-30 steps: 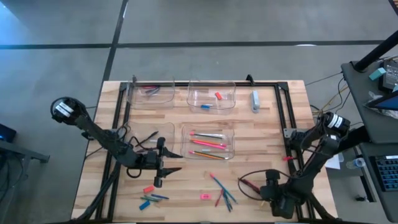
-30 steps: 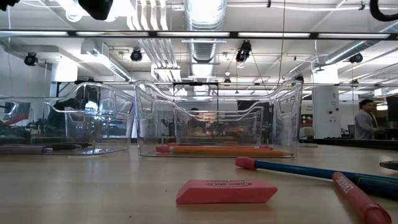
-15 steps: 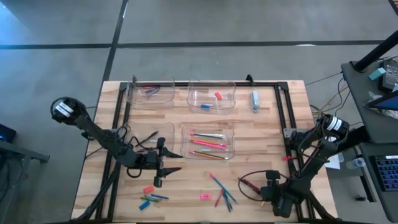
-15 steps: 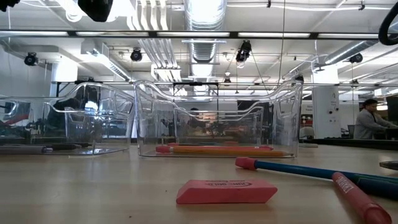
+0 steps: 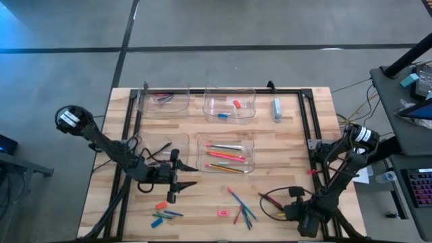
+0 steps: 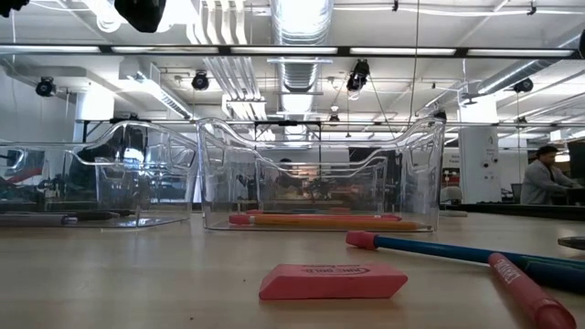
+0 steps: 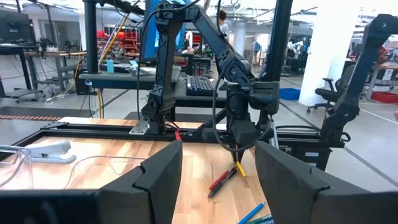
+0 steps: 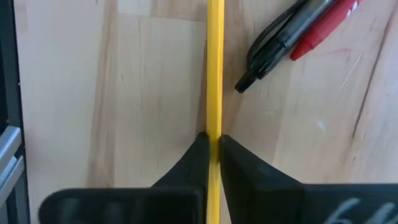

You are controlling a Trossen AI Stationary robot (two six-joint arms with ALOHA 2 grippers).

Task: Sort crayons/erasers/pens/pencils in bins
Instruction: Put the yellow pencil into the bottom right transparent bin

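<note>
Two dark fingers of the right gripper (image 8: 212,146) are pinched on a thin yellow pencil (image 8: 215,68) lying on the wooden table (image 8: 124,93) at its near right corner, just beside a black pen (image 8: 283,40) and a red pen (image 8: 323,28). Left gripper (image 7: 217,165) hangs with its fingers apart, holding nothing, near the clear plastic bin of orange and pink pencils (image 5: 225,154).

High view: overhead, straight down on whole table (image 5: 283,155). Low view: table-top level, close behind pink eraser (image 6: 333,281). L wrist cam faces the R arm; R wrist cam sits tight over yellow pencil (image 8: 215,81), shared w/ L wrist view.
</note>
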